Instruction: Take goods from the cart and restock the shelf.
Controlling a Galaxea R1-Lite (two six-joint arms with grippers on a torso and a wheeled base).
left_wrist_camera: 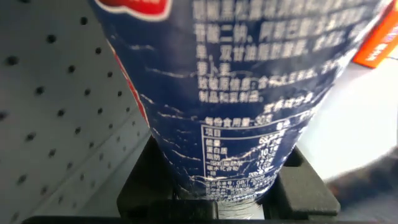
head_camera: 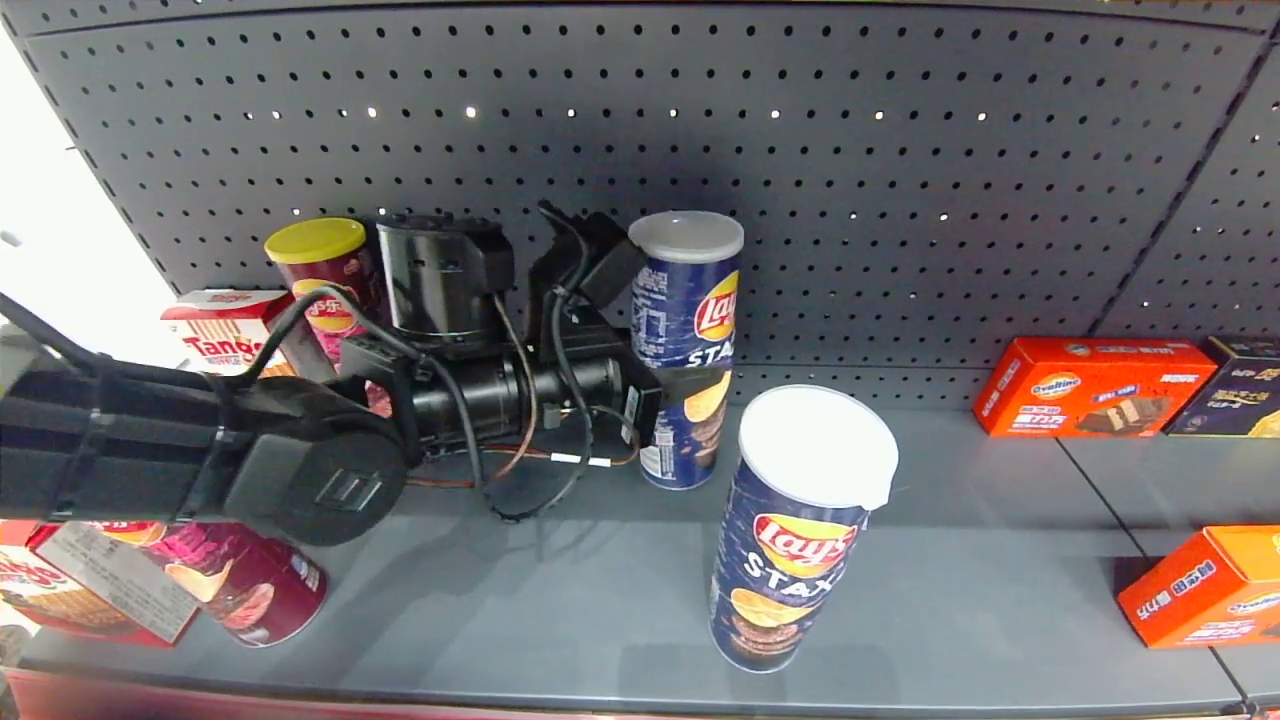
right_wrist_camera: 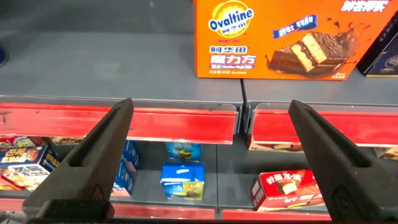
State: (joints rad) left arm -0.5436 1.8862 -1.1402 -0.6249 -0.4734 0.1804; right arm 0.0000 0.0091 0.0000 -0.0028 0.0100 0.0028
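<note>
Blue chip can (head_camera: 688,300) upright within left tool (head_camera: 690,395), near the pegboard (head_camera: 900,150)

Logo on front blue can (head_camera: 795,540) | nutrition table on rear blue can (left_wrist_camera: 249,93) | logo, lettering on orange box (right_wrist_camera: 277,37)

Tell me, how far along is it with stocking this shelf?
Done: the front blue can stands upright near the edge of the shelf. In hand: the left gripper is shut on a second blue can, upright by the pegboard wall. Left: releasing it; the right gripper is open and empty. How much stock remains I cannot tell.
</note>
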